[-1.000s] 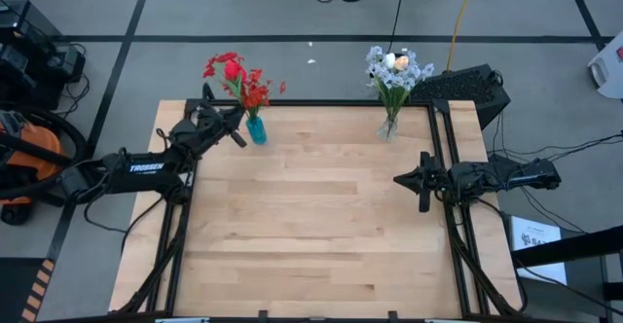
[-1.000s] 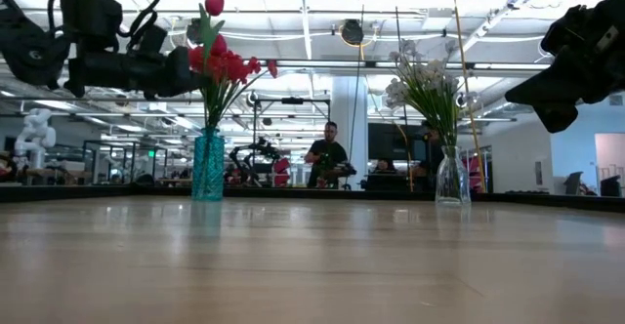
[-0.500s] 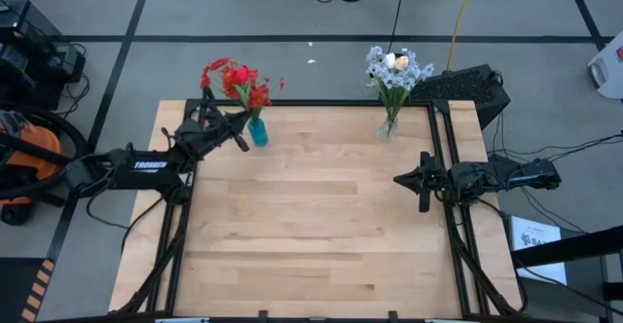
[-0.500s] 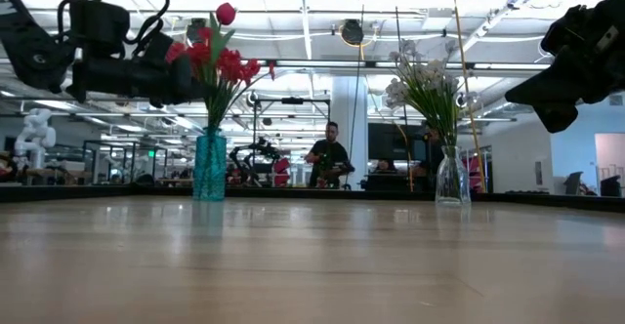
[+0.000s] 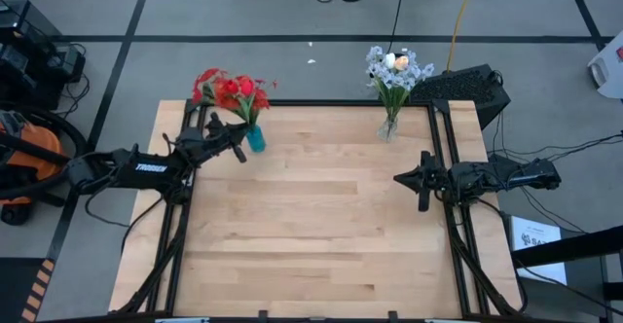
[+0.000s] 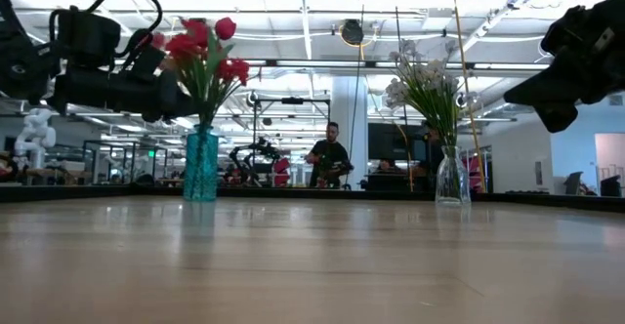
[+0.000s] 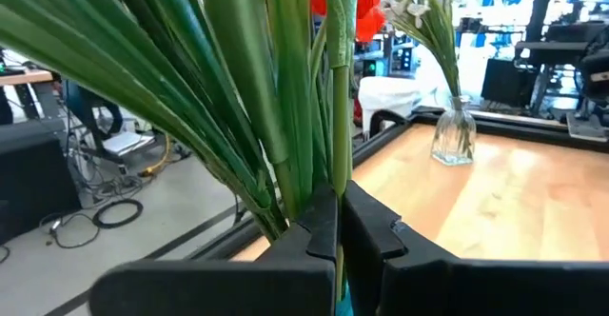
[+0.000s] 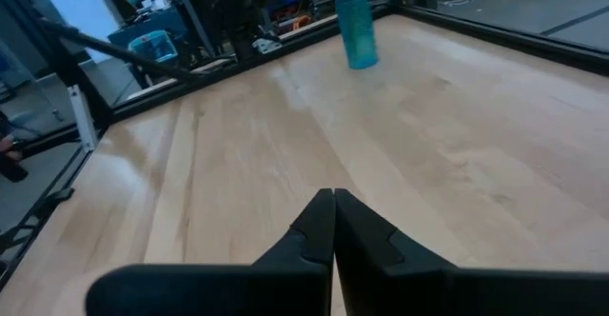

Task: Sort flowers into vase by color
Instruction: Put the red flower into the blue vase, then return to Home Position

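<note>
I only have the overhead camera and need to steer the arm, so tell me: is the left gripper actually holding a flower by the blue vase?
Observer: Yes. The left wrist view shows the left gripper shut on one green stem among the other stalks.
Operator: Is the blue vase upright?
Observer: In the low view the blue vase stands upright on the table, with the red flowers fanning above it.
Operator: And the right gripper?
Observer: Its wrist view shows the right gripper shut, holding nothing, over bare wood.
</note>
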Action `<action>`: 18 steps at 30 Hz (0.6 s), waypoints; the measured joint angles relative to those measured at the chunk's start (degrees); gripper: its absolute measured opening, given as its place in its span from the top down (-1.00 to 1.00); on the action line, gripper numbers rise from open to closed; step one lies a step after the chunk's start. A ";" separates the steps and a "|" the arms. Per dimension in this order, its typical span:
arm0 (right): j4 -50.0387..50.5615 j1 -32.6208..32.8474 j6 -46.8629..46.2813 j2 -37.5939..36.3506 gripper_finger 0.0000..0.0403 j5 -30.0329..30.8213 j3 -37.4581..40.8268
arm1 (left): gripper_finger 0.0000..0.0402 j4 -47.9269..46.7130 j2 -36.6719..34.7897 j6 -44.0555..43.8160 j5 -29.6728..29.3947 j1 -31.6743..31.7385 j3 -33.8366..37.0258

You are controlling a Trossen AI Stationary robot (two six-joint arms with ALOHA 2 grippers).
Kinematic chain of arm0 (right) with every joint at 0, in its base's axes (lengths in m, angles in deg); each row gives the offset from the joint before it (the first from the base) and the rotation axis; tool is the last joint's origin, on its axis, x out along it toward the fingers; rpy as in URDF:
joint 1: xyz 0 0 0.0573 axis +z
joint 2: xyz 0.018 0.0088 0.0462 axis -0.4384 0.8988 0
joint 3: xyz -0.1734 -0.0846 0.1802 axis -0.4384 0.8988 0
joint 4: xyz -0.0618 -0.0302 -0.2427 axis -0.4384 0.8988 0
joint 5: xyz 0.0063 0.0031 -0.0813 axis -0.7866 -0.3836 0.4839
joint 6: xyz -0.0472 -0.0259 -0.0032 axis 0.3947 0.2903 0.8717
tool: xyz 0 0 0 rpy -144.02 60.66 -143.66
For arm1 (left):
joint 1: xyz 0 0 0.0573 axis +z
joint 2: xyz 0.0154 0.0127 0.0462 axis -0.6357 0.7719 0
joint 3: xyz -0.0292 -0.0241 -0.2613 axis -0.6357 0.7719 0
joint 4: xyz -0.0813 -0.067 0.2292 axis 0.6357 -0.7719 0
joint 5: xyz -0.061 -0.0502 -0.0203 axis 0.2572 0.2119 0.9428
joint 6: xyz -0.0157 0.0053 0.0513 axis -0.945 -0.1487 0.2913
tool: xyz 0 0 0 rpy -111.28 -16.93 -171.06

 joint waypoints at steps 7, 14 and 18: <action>-0.02 -0.02 1.55 0.00 1.00 3.80 0.00 | 0.85 -0.63 0.00 0.24 -0.13 -1.42 0.06; -0.02 -0.02 1.77 0.00 1.00 3.71 0.00 | 0.66 -0.74 0.00 -0.11 -0.11 -1.69 0.06; -0.02 -0.02 1.48 0.00 1.00 3.69 0.00 | 0.59 -0.74 -0.15 -0.11 -0.11 -1.69 0.06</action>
